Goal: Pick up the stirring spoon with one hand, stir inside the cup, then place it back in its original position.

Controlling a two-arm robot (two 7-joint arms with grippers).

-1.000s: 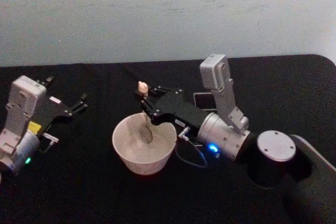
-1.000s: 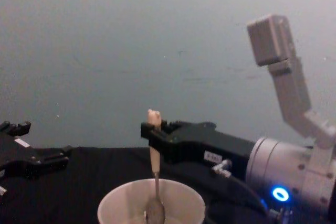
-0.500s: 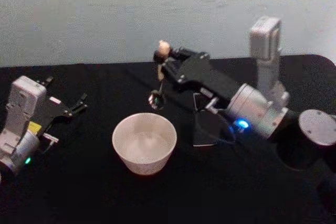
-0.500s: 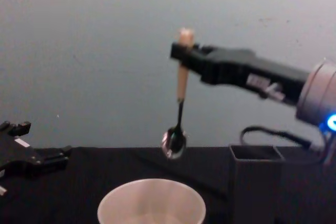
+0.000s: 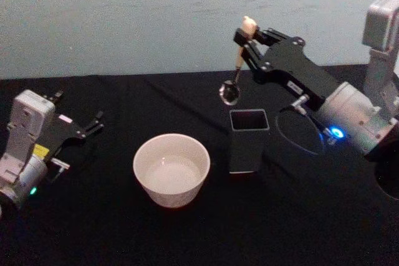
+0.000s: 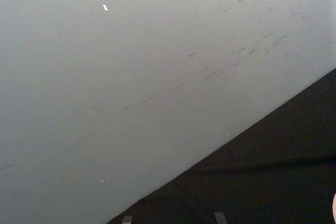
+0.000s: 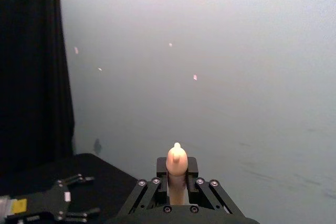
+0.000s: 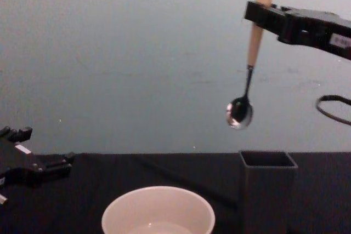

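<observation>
On the black worktop [image 5: 124,228] the cup [image 5: 168,196] sits centre, with the dark holder [image 5: 245,151] just to its right. The right claw [image 5: 244,47] is clamped on the beige handle of the stirring spoon [image 5: 237,66], bowl down above the holder's left edge. The spoon looks light, stiff and smooth, so it may swivel. The handle suits gripping. The left claw [image 5: 96,123] rests parted, far left.

Reaching in from the right, the right gripper [image 5: 244,45] has its jaws clamped on the beige handle of the stirring spoon [image 5: 237,63]. The spoon hangs bowl-down in the air, by the far left corner of the dark grey square holder [image 5: 247,144]. The cream-white cup [image 5: 168,196] stands left of the holder on the black surface [image 5: 124,235]. The left gripper [image 5: 93,123] rests at the left edge, jaws apart.
</observation>
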